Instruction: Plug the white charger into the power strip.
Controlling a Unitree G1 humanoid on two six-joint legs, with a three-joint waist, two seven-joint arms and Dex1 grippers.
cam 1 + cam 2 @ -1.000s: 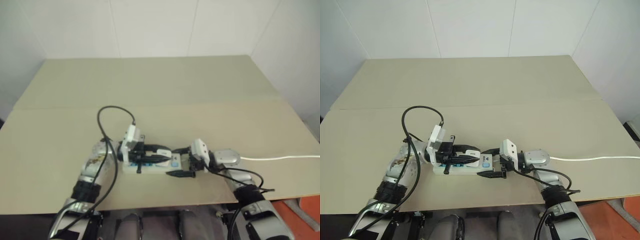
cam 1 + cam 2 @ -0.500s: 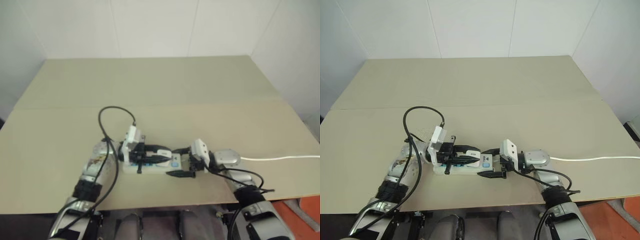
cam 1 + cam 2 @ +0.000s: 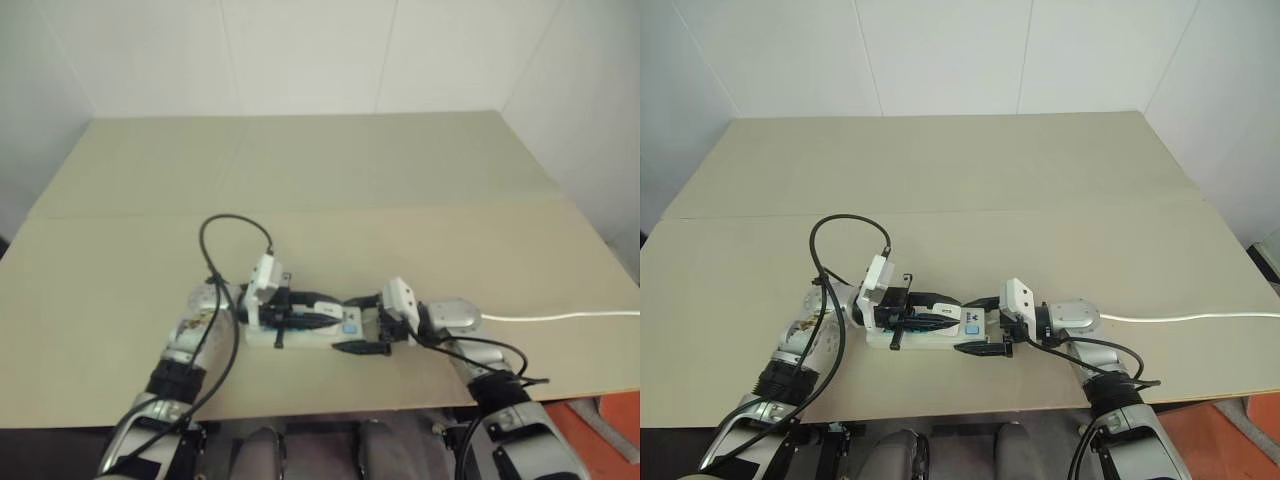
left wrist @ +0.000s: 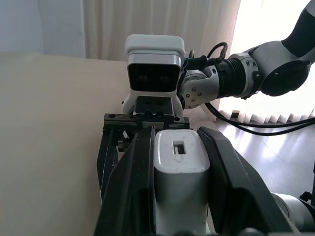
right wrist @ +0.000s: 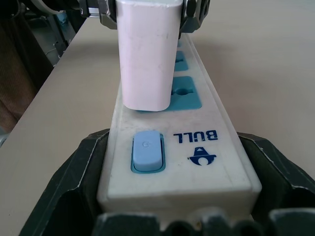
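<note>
Charger: the white charger (image 5: 147, 51) is held at a blue socket face of the power strip (image 5: 197, 147), next to the switch (image 5: 146, 150); whether it is fully seated I cannot tell
Left: my left gripper (image 4: 177, 162) is clamped on the charger from both sides
Right: my right gripper (image 5: 177, 182) brackets the strip's switch end, fingers against its sides, holding it on the table (image 3: 1040, 170)
Risk: if I push off-axis, I judge the prongs could bind; a loose brace could let the strip slide along its cord (image 3: 1180, 318)
</note>
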